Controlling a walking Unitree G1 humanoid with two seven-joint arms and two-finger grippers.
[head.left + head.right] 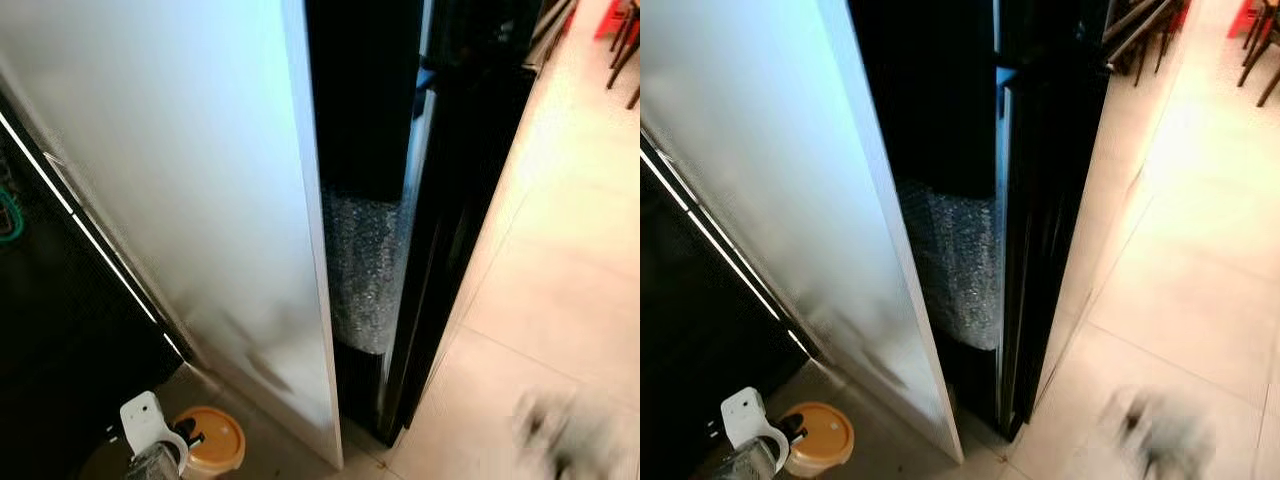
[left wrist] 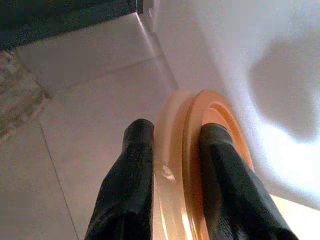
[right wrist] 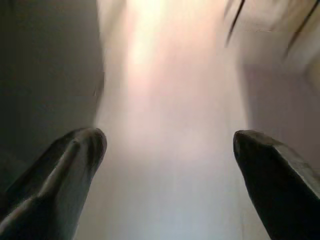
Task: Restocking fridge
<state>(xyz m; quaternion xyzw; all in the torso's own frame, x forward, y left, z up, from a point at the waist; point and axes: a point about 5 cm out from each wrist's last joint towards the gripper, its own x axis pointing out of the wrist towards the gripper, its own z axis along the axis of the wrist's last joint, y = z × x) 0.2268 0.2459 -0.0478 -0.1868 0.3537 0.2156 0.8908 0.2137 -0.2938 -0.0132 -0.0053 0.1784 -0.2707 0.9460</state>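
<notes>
Left gripper [image 2: 172, 150]: nearest, low on the robot's left; its two fingers [image 2: 127, 180] are closed on a shallow tub with an orange lid [image 2: 192, 150], one finger on each face, pinching it edge-on so it cannot slip.
Tub: round, shallow, rimmed; in the head views it sits at the bottom left beside the gripper's white housing [image 1: 145, 420], carried low above the floor [image 1: 560, 250], close to the white door [image 1: 180, 180].
Right gripper [image 3: 167, 150]: fingers spread wide and holding nothing; in the head views it is a grey blur low on the right, so its exact place is unclear. Probably kept free for the door.
Door: white panel swung open toward the robot, its edge running down the middle of the head views.
Fridge [image 1: 460, 150]: dark body behind the door; the gap is black, with a silvery bubbled sheet [image 1: 362, 270] standing low inside it.
Stage: judging by the carried tub, the robot is approaching to stock; nothing placed yet.
Far: pale tiled floor; chair legs [image 1: 625, 50] at the top right.
</notes>
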